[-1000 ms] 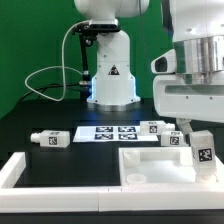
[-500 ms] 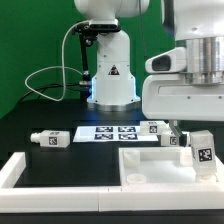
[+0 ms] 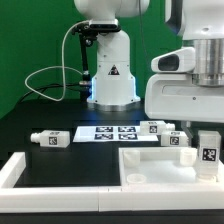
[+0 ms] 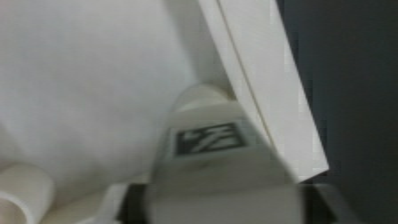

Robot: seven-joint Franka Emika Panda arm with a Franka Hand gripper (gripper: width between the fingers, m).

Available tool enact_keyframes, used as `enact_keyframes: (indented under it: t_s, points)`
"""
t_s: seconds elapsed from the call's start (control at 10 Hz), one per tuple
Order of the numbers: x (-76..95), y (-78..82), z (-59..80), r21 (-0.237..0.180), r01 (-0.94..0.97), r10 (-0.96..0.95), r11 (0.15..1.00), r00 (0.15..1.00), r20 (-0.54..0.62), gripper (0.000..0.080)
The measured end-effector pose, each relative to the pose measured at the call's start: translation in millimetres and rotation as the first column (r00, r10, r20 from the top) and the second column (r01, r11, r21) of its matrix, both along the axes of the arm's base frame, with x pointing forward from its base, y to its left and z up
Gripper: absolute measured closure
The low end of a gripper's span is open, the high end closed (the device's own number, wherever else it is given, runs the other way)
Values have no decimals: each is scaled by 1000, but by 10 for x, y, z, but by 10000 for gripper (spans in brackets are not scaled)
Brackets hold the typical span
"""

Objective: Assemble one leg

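Far over at the exterior view's right, gripper (image 3: pixel 206 133): hanging below the arm's big white wrist housing, pinching the leg (the fingers themselves are mostly hidden in this view).
Leg (image 3: pixel 208 154): upright in the claw, its square tag facing the camera, at the right edge of the tabletop.
Leg, wrist view (image 4: pixel 210 140): it fills the gap between the fingers, with dark strips flanking it on both sides and a tag on its face.
Tabletop (image 3: pixel 160 162): a large flat white piece lying near the camera, just left of the held leg. In the wrist view its pale edge (image 4: pixel 267 110) runs slantwise close beside the leg; I cannot tell whether they touch.
Two loose posts (image 3: pixel 155 128) (image 3: pixel 176 139): lying on the table at the tabletop's far edge, close to the held leg on its left.
Third loose post (image 3: pixel 50 140): lying well apart, toward the exterior view's left.
Marker board (image 3: pixel 108 132): flat on the table between the left post and the right pair.
Rim frame (image 3: pixel 18 172): a white border along the near and left sides.
Robot base (image 3: pixel 112 75): far centre, with a white cable (image 3: pixel 45 82) looping out to its left.
Table (image 3: pixel 40 118): black.
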State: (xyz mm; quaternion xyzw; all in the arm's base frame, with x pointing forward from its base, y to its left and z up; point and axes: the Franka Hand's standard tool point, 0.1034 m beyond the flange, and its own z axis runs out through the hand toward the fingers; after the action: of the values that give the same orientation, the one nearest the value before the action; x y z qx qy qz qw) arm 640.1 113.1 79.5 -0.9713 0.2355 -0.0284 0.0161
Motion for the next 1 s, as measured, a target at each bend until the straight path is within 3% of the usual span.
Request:
enact_keyframes:
  t_s: [0.3, 0.6, 0.8, 0.9, 1.0]
  points:
    - [11, 4, -8, 1, 363, -363, 932, 932, 1, 516]
    - [14, -19, -17, 46, 713, -713, 700, 701, -25, 516]
    - [-16, -45, -23, 114, 879, -881, 463, 471, -52, 515]
    - [-23, -55, -26, 127, 893, -895, 431, 442, -68, 515]
    - [-23, -52, -24, 126, 878, -879, 462, 472, -62, 515]
